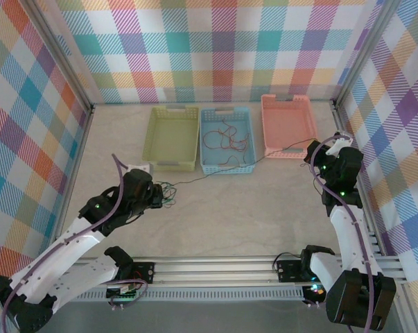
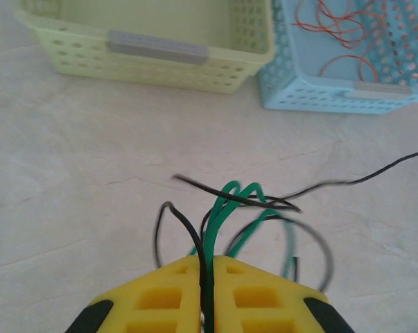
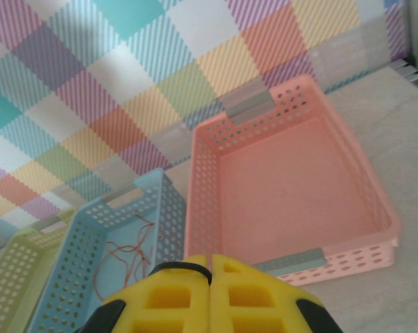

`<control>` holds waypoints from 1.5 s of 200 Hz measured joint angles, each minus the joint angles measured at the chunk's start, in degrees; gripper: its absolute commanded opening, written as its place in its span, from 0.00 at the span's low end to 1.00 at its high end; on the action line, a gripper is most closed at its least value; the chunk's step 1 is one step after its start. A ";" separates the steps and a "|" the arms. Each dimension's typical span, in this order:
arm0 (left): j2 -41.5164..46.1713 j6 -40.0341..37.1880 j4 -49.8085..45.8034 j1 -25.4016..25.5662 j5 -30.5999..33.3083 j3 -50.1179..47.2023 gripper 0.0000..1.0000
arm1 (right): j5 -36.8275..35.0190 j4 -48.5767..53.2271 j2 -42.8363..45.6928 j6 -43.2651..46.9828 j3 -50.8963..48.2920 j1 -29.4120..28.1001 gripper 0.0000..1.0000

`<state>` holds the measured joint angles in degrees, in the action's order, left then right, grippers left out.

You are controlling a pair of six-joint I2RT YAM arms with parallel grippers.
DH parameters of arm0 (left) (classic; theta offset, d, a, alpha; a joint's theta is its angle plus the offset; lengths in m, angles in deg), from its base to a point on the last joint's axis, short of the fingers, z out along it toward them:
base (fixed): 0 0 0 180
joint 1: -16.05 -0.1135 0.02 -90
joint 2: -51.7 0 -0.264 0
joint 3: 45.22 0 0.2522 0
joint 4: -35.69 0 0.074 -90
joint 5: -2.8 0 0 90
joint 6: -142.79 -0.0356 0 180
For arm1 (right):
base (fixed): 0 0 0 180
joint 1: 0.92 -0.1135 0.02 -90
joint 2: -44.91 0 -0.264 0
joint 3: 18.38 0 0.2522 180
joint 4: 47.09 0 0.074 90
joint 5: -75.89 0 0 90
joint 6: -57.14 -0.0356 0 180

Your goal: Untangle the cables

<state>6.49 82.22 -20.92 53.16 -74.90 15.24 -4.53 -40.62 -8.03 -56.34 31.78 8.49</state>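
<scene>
A small tangle of green and black cables (image 1: 168,191) is held above the table in my left gripper (image 1: 158,195). In the left wrist view the yellow fingers (image 2: 170,291) of the left gripper (image 2: 209,270) are shut on green cables (image 2: 235,202) and a black strand. One thin black cable (image 1: 215,174) stretches right from the tangle to my right gripper (image 1: 312,150), which hangs by the pink basket's near corner. In the right wrist view the right gripper (image 3: 210,269) is shut, pinching a black cable loop (image 3: 184,266). Orange cables (image 1: 226,139) lie in the blue basket.
Three baskets stand in a row at the back: green (image 1: 157,132), blue (image 1: 248,142) and pink (image 1: 310,125). The green (image 2: 153,66) and pink (image 3: 292,187) ones hold nothing. Checked walls close in three sides.
</scene>
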 measured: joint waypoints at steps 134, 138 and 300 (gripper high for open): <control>10.95 2.27 -5.68 -1.64 3.45 -0.70 0.12 | -10.10 5.42 -4.76 3.37 0.02 3.80 0.00; 10.97 2.29 -5.57 -1.64 3.19 -0.70 0.12 | -9.51 5.16 -4.74 3.30 0.00 3.80 0.00; 1.81 2.89 8.98 -1.68 -9.53 -12.44 0.09 | 15.85 -0.87 -5.44 1.46 25.09 -19.80 0.00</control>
<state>8.31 85.11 -11.94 51.47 -84.43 2.80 11.32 -41.50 -13.48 -54.88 56.87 -11.31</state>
